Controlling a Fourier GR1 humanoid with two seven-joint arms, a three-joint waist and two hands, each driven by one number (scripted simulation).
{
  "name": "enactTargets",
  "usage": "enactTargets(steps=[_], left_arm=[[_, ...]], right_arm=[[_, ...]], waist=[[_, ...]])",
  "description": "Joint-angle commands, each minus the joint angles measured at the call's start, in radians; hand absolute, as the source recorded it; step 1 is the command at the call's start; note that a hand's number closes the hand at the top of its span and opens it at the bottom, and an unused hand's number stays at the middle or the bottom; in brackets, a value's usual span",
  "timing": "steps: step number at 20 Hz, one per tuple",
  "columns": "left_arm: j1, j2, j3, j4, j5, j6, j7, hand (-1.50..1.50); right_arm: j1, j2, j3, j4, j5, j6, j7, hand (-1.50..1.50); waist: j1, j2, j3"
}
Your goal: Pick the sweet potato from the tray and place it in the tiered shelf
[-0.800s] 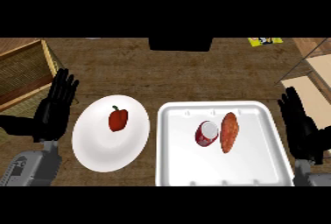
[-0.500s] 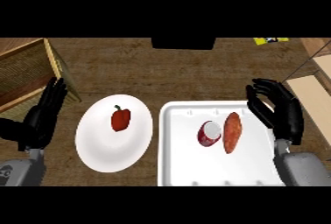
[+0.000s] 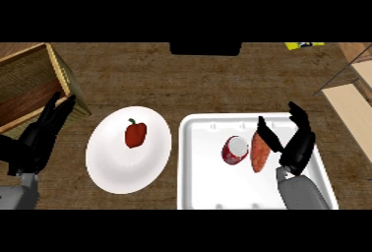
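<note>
Right hand (image 3: 296,147) arrived, seemingly touching tray's (image 3: 210,197) sweet potato (image 3: 259,153).

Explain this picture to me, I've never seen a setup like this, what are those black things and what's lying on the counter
You are looking steeply down from a humanoid robot's head at a wooden kitchen counter. The black shapes on grey forearms are its two hands.

The right hand is open above a white tray, fingers spread just beside an orange sweet potato. It holds nothing yet. Next to the sweet potato in the tray lies what looks like a red and white soda can.

The left hand rests open at the left edge, beside a white plate carrying a red bell pepper.

A woven basket sits at the upper left, and light wooden boards at the right are probably the tiered shelf meant for the sweet potato.
</note>
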Motion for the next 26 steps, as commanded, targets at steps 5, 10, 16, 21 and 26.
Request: enactTargets(steps=[5, 10, 16, 21, 26], left_arm=[[0.066, 0.009, -0.011, 0.029, -0.02, 0.031, 0.076, 0.0], [0.084, 0.025, -0.006, 0.007, -0.006, 0.017, 0.095, 0.0], [0.09, 0.032, -0.006, -0.013, -0.005, 0.01, 0.093, 0.0], [0.076, 0.03, -0.006, 0.0, -0.006, 0.021, 0.125, 0.0], [0.109, 0.045, 0.017, -0.005, 0.004, 0.019, 0.133, 0.0]], right_arm=[[-0.045, 0.081, 0.02, 0.237, 0.345, -0.111, 0.285, -1.5], [-0.081, 0.067, 0.008, 0.315, 0.45, 0.064, 0.487, -1.5], [-0.158, 0.049, 0.075, 0.388, 0.513, 0.418, 0.737, -1.5], [-0.272, 0.058, 0.138, 0.375, 0.579, 0.697, 0.982, -1.5], [-0.361, 0.054, 0.157, 0.283, 0.581, 0.957, 1.173, -1.5]], waist=[[-0.015, 0.005, -0.018], [-0.012, 0.002, -0.023], [0.007, 0.003, -0.021], [-0.018, -0.006, -0.017], [-0.04, -0.016, -0.01]])
